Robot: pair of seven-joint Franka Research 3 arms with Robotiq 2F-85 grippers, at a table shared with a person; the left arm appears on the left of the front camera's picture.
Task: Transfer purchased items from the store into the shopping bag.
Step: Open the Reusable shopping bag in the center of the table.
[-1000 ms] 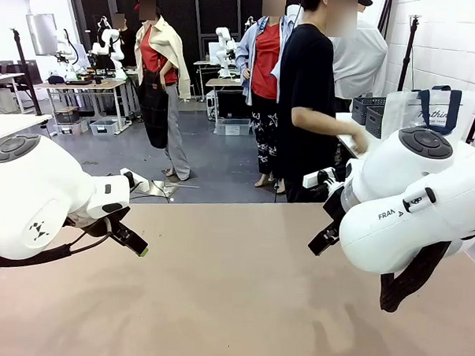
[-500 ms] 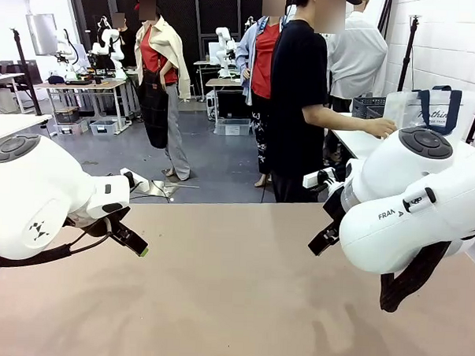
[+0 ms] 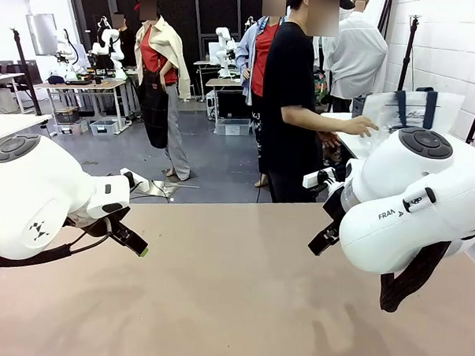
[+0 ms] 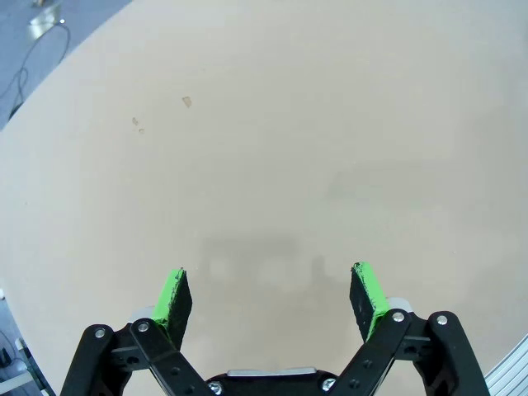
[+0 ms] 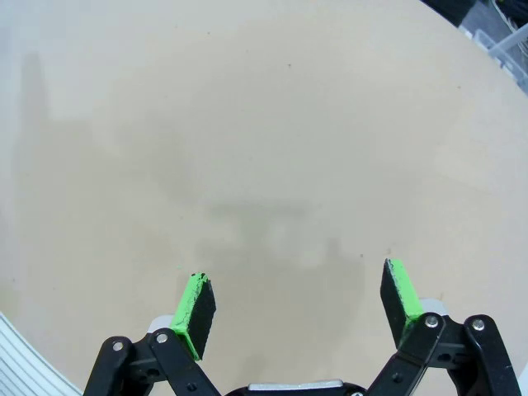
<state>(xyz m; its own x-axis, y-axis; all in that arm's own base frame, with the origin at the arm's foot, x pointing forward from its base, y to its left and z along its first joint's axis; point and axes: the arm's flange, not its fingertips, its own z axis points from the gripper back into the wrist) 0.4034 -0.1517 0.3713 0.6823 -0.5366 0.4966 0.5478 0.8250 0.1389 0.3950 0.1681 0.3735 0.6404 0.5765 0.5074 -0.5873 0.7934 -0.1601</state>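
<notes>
Our left claw (image 4: 272,285) hung wide open and empty over the tan table (image 3: 232,304); our right claw (image 5: 297,293) was the same. Far off to the right, past our right arm (image 3: 425,210), we saw the shopping bag (image 3: 414,111) with a person's hand (image 3: 364,127) at its edge, well apart from both claws

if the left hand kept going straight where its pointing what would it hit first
Probably the bare tan table top: in the wrist view the left hand points its open fingers down at it, with nothing lying between. How far off the surface is cannot be told.
</notes>
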